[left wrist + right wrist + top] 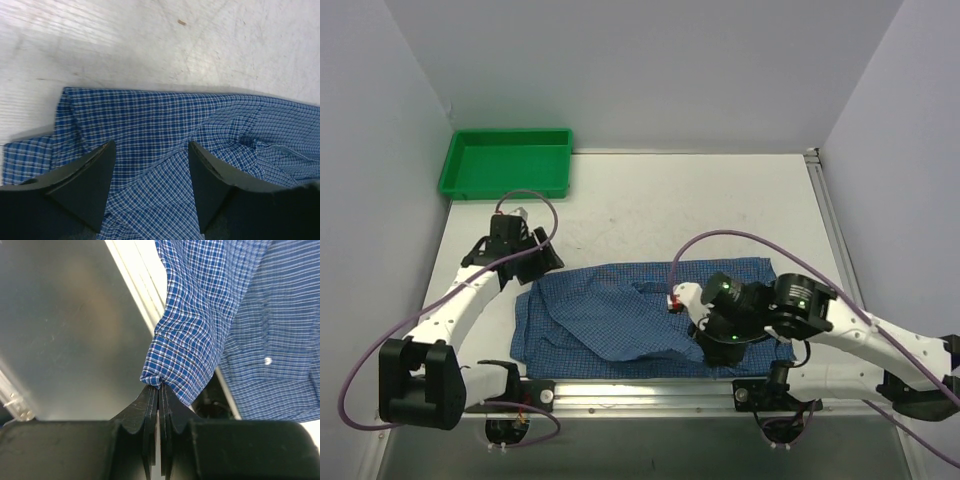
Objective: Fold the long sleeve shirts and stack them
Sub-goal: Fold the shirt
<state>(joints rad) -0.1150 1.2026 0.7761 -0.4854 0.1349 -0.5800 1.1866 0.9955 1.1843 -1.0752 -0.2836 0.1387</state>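
At the shirt's (620, 315) 4 o'clock corner, a fold is clamped in the fully closed right gripper (158, 387), confirmed only by its wrist view. Left gripper (152, 146) is spread apart over the 10 o'clock corner, nothing gripped.

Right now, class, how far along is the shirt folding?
Done: little; the shirt lies rumpled on the table, one flap turned over. In hand: the right gripper pinches a cloth edge, the left gripper hangs open above another part. Left: neat folds and stacking.
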